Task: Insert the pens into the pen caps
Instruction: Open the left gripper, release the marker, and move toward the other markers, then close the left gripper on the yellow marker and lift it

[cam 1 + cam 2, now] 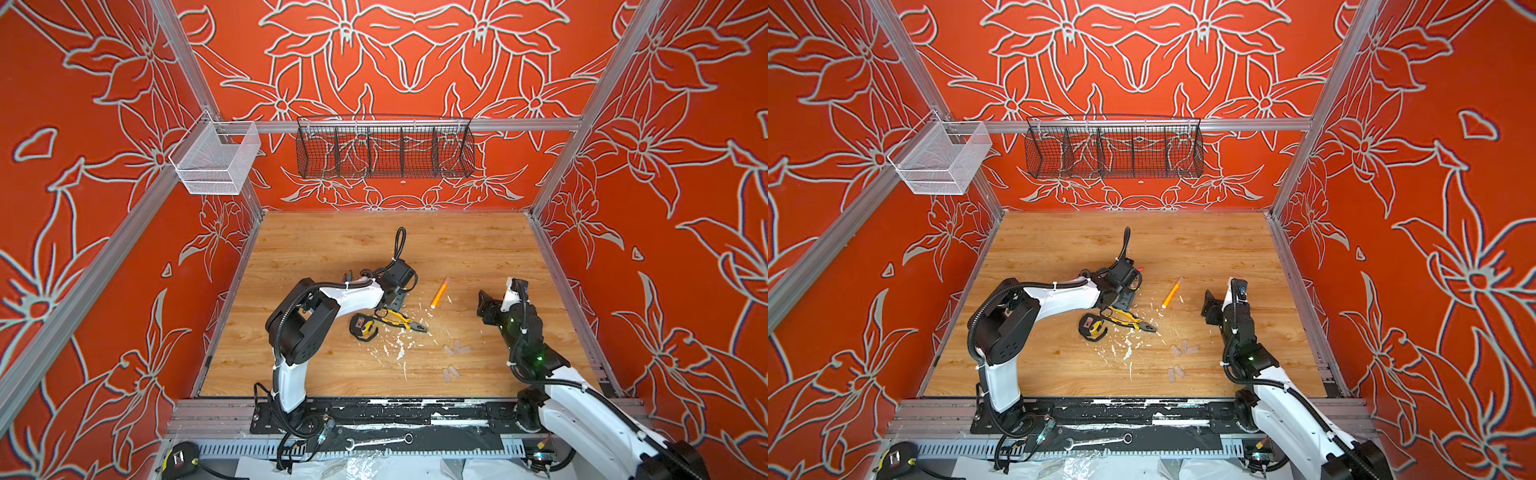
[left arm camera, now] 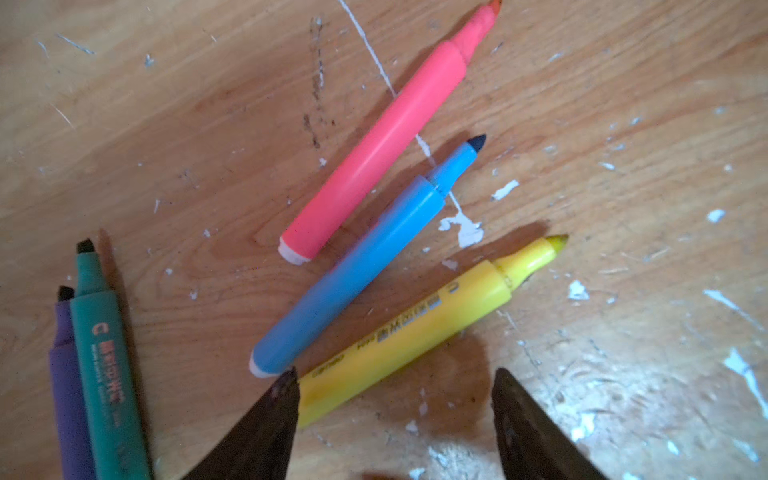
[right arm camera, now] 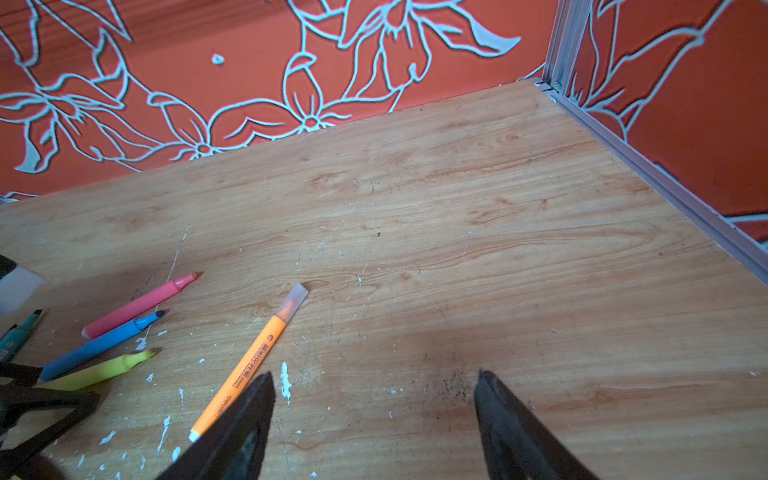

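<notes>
Left wrist view: left jaws open over the yellow pen [image 2: 415, 332], seemingly light, stiff and slick, best pinched mid-barrel; right jaws open, empty

Pliers [image 1: 402, 320] beside tape measure [image 1: 362, 327]
</notes>
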`<state>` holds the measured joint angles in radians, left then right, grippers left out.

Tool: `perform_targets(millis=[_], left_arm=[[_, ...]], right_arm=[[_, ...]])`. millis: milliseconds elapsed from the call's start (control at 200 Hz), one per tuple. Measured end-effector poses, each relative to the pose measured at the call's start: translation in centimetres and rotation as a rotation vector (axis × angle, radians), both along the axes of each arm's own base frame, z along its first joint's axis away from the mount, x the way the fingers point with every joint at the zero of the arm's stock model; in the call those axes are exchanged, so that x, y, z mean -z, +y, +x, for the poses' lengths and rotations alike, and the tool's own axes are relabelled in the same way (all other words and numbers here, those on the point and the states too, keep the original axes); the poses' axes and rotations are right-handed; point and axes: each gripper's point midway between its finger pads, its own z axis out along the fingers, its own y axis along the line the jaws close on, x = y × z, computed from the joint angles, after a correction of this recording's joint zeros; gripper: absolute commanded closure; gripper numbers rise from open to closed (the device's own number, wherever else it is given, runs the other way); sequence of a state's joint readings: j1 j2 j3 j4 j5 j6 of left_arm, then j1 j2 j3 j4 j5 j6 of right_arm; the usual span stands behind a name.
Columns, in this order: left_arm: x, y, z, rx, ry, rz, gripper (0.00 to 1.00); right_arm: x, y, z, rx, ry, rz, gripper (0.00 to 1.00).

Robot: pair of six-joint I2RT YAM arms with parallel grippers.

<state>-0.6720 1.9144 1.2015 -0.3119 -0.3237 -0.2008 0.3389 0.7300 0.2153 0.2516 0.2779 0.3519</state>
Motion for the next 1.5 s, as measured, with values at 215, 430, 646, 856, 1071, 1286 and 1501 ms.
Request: perform_targets(millis=[215,430,646,856,1071,1286,1501], left_arm=[[0.4,-0.3,0.2,0.008,0.041,-0.012,0.41],[0.5,-0.6,-0.3,0.021,0.079,-0.018,0.41],[0.7,-0.9,-0.7,0.040,0.105,-0.031,0.50],[0.8,-1.3,-1.3,0.062,0.140,-0.047,0.57],[0.9,-1.3,-1.7,0.069,0.160,-0.046,0.65],[1.0,-1.8,-1.7,0.078,0.184,-0.052,0.75],[1.1,-2.0,-1.7,0.078,0.190,-0.063,0.87]], right_arm=[[0.0,0.0,0.0,0.000,0.000,0.000,0.23],[0.0,0.1,0.0,-0.006,0.000,0.002,0.23],[0.0,0.1,0.0,-0.006,0.000,0.002,0.23],[0.0,0.1,0.0,-0.006,0.000,0.003,0.23],[0.3,0.1,0.0,-0.006,0.012,-0.002,0.23],[0.3,0.1,0.0,-0.006,0.012,-0.002,0.23],[0.3,0.1,0.0,-0.006,0.012,-0.002,0.22]])
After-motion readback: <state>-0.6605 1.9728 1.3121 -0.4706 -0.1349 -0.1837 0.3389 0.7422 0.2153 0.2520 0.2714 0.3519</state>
